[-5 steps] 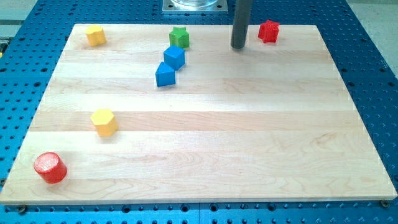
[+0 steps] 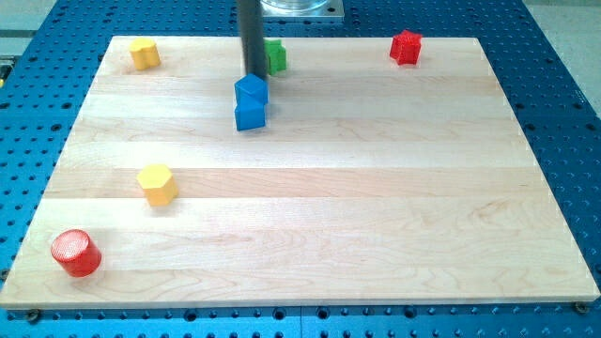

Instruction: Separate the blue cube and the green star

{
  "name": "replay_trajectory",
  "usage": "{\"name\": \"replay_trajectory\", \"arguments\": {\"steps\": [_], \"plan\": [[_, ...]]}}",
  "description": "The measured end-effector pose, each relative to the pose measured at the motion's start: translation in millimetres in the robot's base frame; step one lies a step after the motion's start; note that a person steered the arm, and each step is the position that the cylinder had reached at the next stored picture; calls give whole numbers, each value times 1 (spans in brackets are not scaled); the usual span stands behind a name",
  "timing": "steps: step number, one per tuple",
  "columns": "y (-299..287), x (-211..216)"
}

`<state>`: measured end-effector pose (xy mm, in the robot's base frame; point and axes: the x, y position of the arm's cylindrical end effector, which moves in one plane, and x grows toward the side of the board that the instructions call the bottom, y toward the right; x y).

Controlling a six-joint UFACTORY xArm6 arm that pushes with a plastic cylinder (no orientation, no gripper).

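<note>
The blue cube sits near the board's top middle, touching a second blue block just below it. The green star lies up and to the right of the cube, partly hidden behind the rod. My tip stands at the cube's top edge, between the cube and the green star, at the star's left side.
A yellow block is at the top left and a red block at the top right. A yellow hexagonal block and a red cylinder sit at the lower left. The wooden board rests on a blue perforated table.
My tip has swept left from beside the red block to the cube's top edge. The blue cube has shifted slightly left and down onto the other blue block.
</note>
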<state>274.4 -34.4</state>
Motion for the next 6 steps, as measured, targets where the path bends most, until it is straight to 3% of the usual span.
{"name": "replay_trajectory", "arguments": {"steps": [1, 2, 6], "plan": [[12, 0], [-10, 34], [-10, 36]]}}
